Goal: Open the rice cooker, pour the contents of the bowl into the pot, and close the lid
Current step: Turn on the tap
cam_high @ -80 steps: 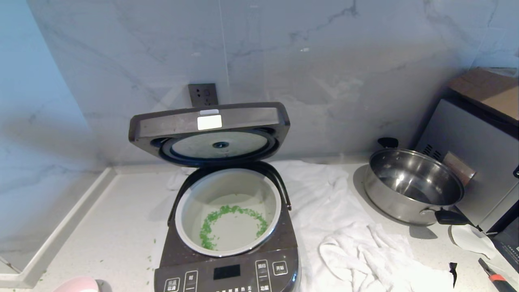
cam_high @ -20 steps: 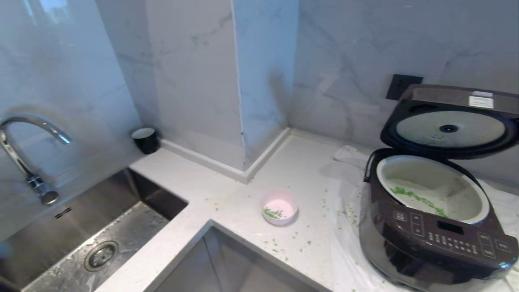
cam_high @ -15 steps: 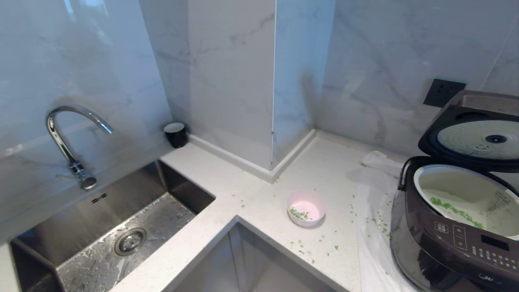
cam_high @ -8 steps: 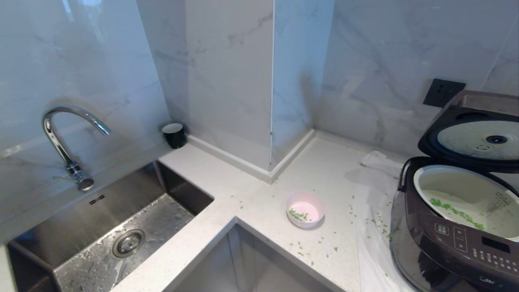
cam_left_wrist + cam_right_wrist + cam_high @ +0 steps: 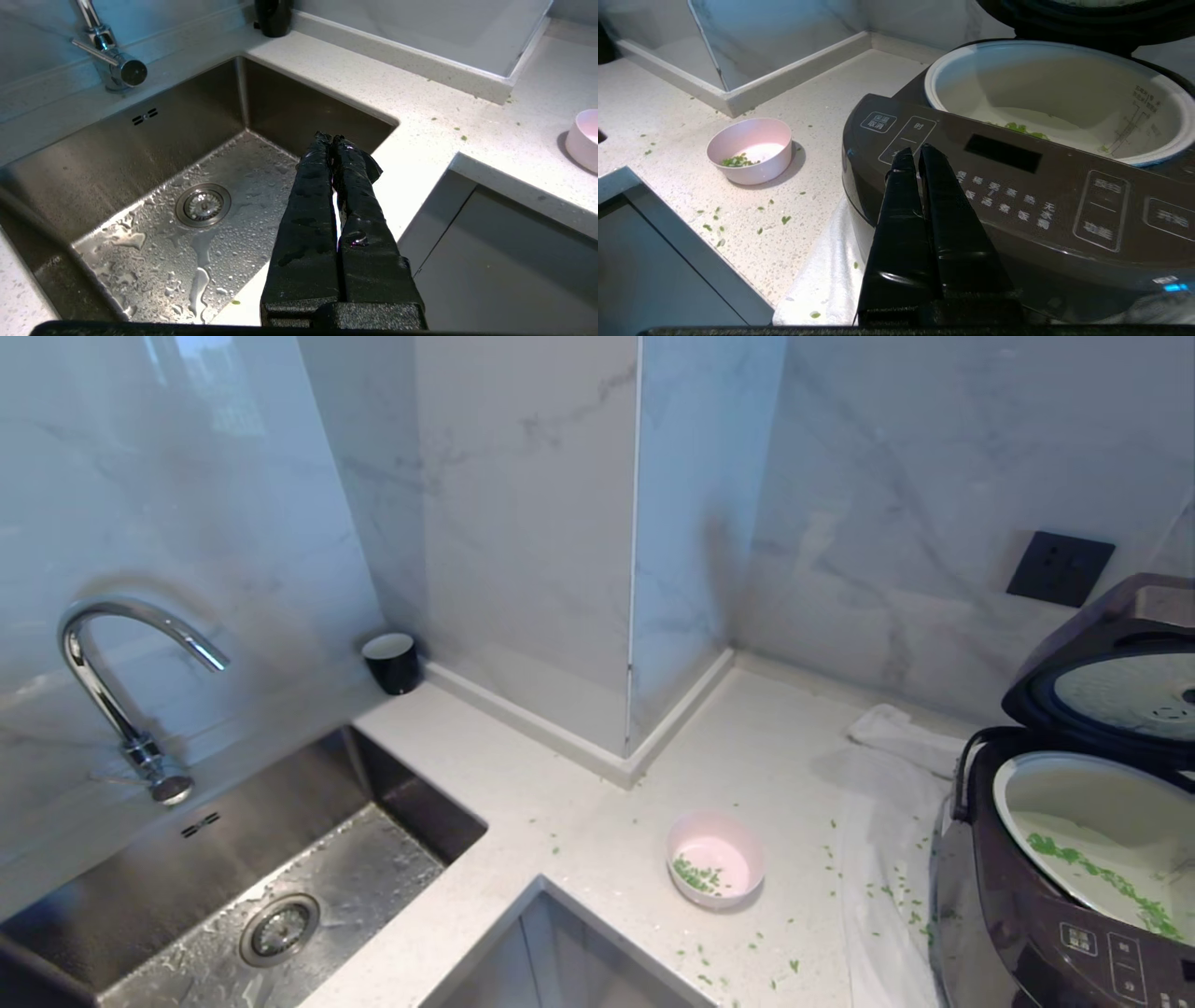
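The dark rice cooker stands at the right edge of the head view with its lid raised. Its pale pot holds a band of green bits. To its left on the counter stands the pink bowl, upright, with a few green bits inside. Neither arm shows in the head view. My left gripper is shut and empty, hanging before the sink corner. My right gripper is shut and empty, in front of the cooker's control panel, with the bowl off to the side.
A steel sink with a curved tap fills the left. A black cup stands by the wall pillar. A white cloth lies under the cooker. Green bits are scattered on the counter.
The head view has swung left from the cooker to the sink corner, then kept shifting slightly; the cooker now sits further right. The bowl and cooker have not moved on the counter.
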`<state>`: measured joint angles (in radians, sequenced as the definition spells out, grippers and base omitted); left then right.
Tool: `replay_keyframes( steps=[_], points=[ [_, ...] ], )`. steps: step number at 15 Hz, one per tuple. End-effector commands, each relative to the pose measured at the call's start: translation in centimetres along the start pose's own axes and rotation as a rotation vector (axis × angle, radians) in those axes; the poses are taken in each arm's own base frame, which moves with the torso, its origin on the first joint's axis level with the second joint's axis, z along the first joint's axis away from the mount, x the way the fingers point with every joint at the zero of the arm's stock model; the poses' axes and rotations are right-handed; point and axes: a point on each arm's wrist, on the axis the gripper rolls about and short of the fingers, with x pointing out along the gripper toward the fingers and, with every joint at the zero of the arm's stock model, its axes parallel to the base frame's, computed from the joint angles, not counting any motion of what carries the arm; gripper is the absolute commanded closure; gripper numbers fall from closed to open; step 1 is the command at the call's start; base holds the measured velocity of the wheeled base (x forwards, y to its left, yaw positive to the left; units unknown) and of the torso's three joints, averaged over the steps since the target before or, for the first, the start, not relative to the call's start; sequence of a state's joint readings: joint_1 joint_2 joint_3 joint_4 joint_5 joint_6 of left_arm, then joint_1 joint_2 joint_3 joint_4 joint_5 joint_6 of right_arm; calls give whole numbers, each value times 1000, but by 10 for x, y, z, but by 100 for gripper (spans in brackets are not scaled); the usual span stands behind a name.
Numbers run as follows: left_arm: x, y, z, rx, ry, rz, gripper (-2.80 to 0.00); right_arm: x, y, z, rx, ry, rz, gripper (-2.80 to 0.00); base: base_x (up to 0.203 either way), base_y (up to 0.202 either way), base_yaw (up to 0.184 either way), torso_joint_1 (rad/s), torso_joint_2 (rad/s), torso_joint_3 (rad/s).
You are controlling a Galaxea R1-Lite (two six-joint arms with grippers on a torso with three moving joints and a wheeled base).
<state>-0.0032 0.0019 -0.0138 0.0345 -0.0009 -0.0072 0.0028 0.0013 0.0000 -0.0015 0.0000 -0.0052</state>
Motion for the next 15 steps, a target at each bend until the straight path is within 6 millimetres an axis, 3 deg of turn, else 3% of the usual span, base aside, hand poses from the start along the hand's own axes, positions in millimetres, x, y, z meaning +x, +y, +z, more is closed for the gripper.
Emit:
replay_keyframes(
  steps=[1,12,15],
  points=[
    [0,0,0,0,-1,1,0,0,0,0,-1,0,2,0,0,0,0,0,0,0],
    [-1,0,0,6,9,10,0,0,0,0,-1,0,2,0,0,0,0,0,0,0],
    [-1,0,0,120,10,1,0,0,0,0,-2,0,2,0,0,0,0,0,0,0]
  ],
)
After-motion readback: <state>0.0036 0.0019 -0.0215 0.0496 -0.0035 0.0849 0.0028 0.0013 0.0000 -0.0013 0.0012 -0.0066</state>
